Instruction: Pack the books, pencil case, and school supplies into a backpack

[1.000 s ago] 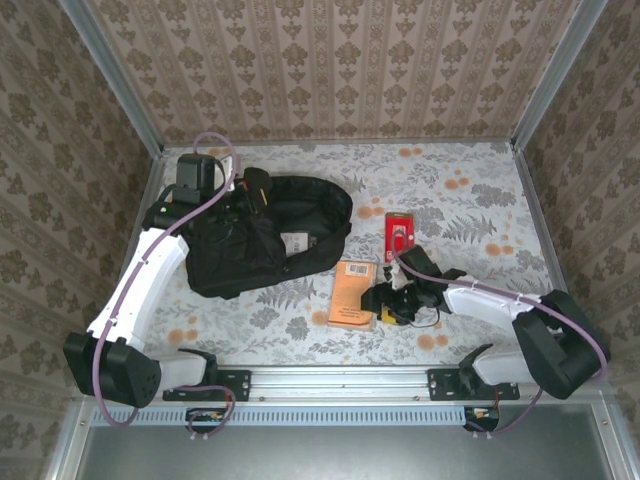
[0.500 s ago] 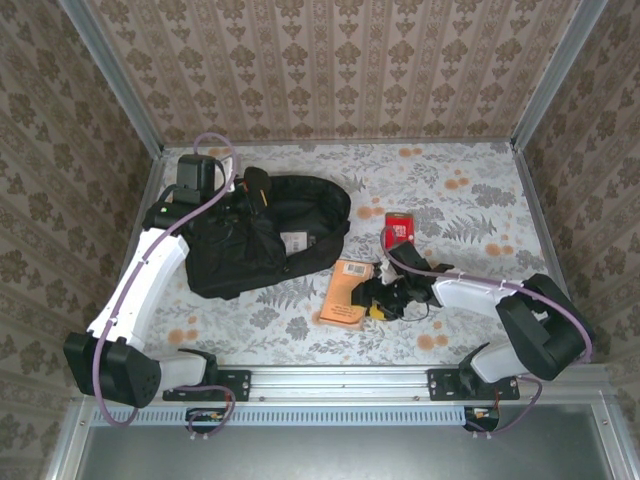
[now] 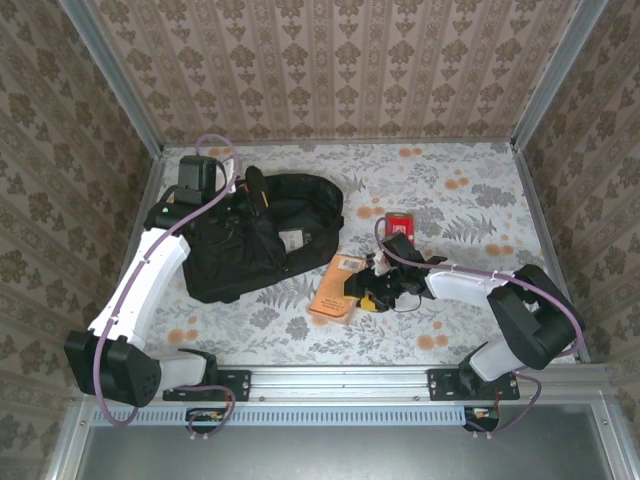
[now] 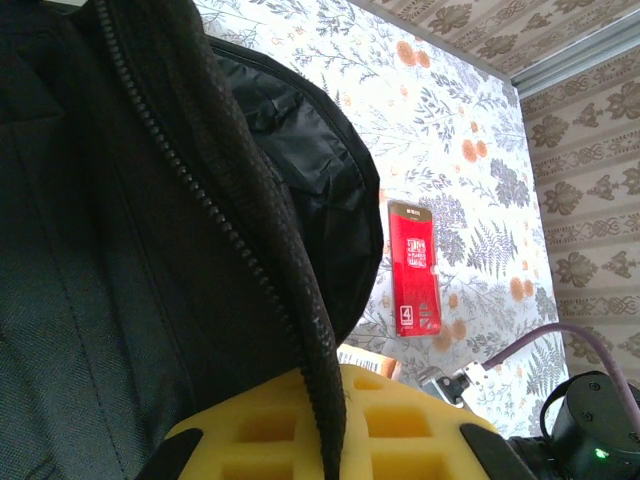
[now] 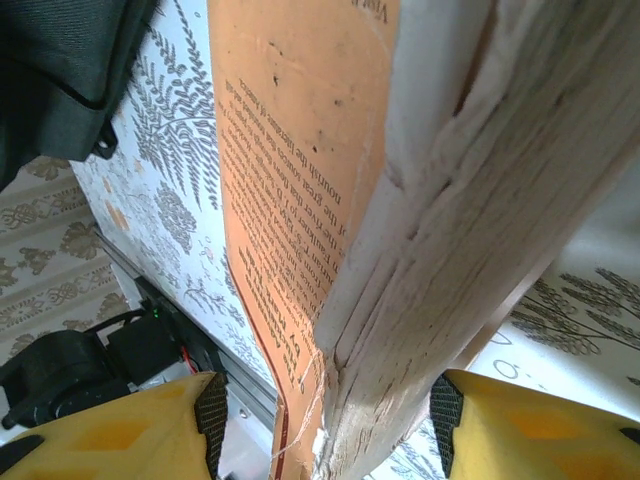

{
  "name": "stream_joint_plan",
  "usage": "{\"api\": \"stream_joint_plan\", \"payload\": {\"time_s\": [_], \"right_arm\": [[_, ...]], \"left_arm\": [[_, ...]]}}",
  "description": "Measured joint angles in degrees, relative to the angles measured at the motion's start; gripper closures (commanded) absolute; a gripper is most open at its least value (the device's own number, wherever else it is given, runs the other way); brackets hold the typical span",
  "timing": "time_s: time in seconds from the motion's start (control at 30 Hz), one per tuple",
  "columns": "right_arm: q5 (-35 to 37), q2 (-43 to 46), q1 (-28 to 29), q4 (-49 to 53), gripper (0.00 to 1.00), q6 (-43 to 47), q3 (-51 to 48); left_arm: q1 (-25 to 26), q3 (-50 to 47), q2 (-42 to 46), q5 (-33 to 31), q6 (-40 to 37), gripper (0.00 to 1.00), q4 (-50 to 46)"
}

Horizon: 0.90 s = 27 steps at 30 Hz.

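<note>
Floral counter [image 3: 450,200], damask-papered walls [image 3: 330,70]. The left end effector [image 4: 335,440] pinches the backpack [image 3: 250,250] by its zip edge at nine o'clock. The right end effector [image 5: 325,420] clamps the orange book [image 3: 333,290] mid-counter, its print hard to read, with the white-labelled red book [image 3: 400,224] at two o'clock.

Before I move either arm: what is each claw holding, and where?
Left claw pinches the backpack by its zip edge; right claw grips the orange book by one edge.

Right gripper [image 3: 366,291] holds orange book [image 3: 333,290] — backpack [image 3: 250,240] near.
</note>
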<state>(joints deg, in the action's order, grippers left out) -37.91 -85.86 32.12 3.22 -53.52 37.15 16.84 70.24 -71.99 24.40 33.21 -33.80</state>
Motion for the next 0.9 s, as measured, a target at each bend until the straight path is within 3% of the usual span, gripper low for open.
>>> {"api": "stream_joint_plan", "payload": {"time_s": [0.53,0.77,0.9], "right_arm": [[3.7,-1.9,1.2,-14.1,0.44,-9.0,0.6],[10.8,-3.8,3.2,-20.3,0.43,-12.2,0.7],[15.0,-5.4,3.3,-23.1,0.48,-13.5,1.0]], "left_arm": [[1.6,-1.2,-0.1,0.2,0.2,0.94,0.6],[2.3,-1.3,-0.4,0.2,0.6,0.94,1.0],[2.3,-1.5,-0.7,0.2,0.6,0.94,1.1]]}}
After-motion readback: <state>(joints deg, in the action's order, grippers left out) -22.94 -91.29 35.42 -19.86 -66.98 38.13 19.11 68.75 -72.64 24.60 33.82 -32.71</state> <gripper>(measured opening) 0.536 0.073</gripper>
